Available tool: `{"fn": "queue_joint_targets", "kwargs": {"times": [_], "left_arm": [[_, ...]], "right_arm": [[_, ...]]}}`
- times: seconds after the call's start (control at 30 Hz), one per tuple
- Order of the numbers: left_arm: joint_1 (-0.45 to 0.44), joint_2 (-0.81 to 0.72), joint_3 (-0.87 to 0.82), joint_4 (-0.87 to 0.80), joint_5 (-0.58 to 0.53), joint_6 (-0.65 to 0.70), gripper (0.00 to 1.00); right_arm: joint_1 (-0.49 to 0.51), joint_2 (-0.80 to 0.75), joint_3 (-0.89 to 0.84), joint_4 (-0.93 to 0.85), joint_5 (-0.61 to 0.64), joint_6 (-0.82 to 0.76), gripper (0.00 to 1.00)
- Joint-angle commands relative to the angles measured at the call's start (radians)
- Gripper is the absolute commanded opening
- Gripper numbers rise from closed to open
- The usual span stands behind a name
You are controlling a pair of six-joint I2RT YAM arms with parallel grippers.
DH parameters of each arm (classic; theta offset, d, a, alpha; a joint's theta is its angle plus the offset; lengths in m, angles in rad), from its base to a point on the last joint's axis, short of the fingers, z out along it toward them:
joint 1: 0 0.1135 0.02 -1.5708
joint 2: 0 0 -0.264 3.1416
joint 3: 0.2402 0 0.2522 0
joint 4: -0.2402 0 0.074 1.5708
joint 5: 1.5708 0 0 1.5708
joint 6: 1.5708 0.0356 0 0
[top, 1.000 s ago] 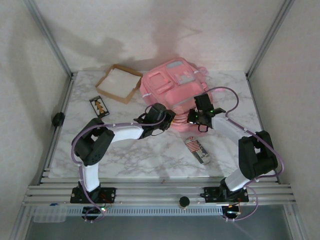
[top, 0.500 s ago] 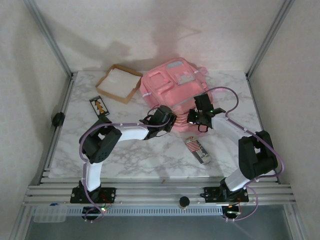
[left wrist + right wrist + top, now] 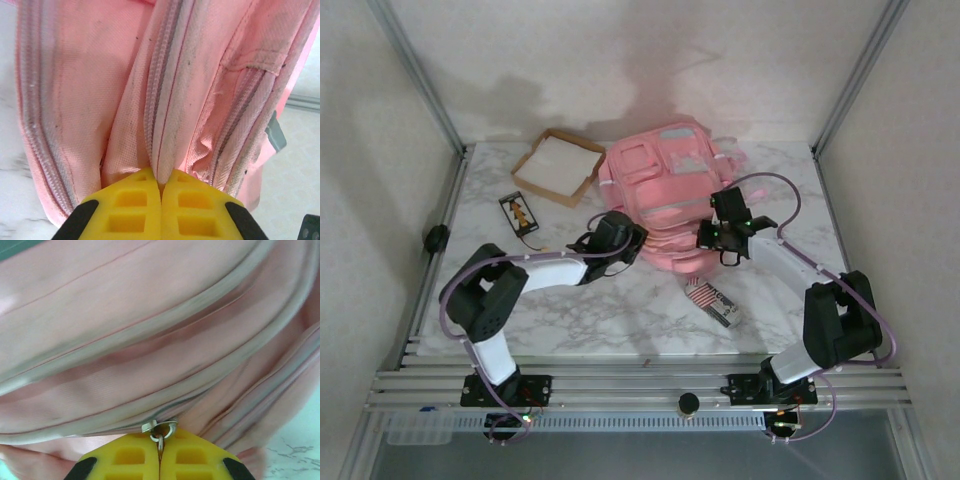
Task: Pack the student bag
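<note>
Leftward has gone the left tool (image 3: pixel 636 242), its jaws now closed on a fold of the bag (image 3: pixel 665 180). Right tool (image 3: pixel 704 238) is closed on a zip pull (image 3: pixel 159 429) at the bag's near edge. Bag lies at the worktop's (image 3: pixel 620 310) rear middle.

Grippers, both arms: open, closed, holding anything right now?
Left gripper: closed, pinching a fold of the bag.
Right gripper: closed on the bag's zipper pull.
</note>
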Motion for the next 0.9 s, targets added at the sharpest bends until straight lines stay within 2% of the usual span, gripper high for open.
{"fn": "queue_joint_targets", "kwargs": {"times": [0.0,0.17,0.23,0.37,0.4,0.43,0.47,0.6,0.73,0.87], "left_arm": [[0.118,-0.079,-0.064,-0.171,-0.109,0.140,0.00],[0.237,-0.139,-0.022,-0.308,-0.107,0.349,0.00],[0.298,-0.128,0.006,-0.337,-0.068,0.414,0.00],[0.367,-0.097,0.052,-0.253,0.041,0.504,0.00],[0.375,-0.094,0.072,-0.258,0.079,0.510,0.04],[0.377,-0.099,0.082,-0.269,0.100,0.508,0.21],[0.372,-0.122,0.075,-0.264,0.122,0.492,0.33],[0.297,-0.266,-0.094,-0.121,0.190,0.284,0.56],[0.180,-0.331,-0.196,-0.055,0.145,0.081,0.59],[0.081,-0.278,-0.206,0.058,0.118,-0.058,0.57]], "right_arm": [[-0.065,-0.039,0.034,-0.090,0.121,-0.020,0.00],[-0.095,-0.033,0.065,-0.106,0.120,-0.044,0.00],[-0.088,-0.032,0.076,-0.103,0.115,-0.058,0.00],[-0.043,-0.020,0.056,-0.055,0.005,-0.067,0.00],[-0.019,-0.009,0.057,-0.046,-0.026,-0.069,0.00],[0.009,-0.002,0.058,-0.043,-0.041,-0.067,0.00],[0.036,0.004,0.059,-0.039,-0.042,-0.058,0.00],[0.062,0.005,0.039,0.010,-0.101,-0.012,0.00],[0.066,0.018,0.030,0.022,-0.102,-0.011,0.00],[0.067,0.020,0.022,0.035,-0.107,-0.015,0.00]]}}
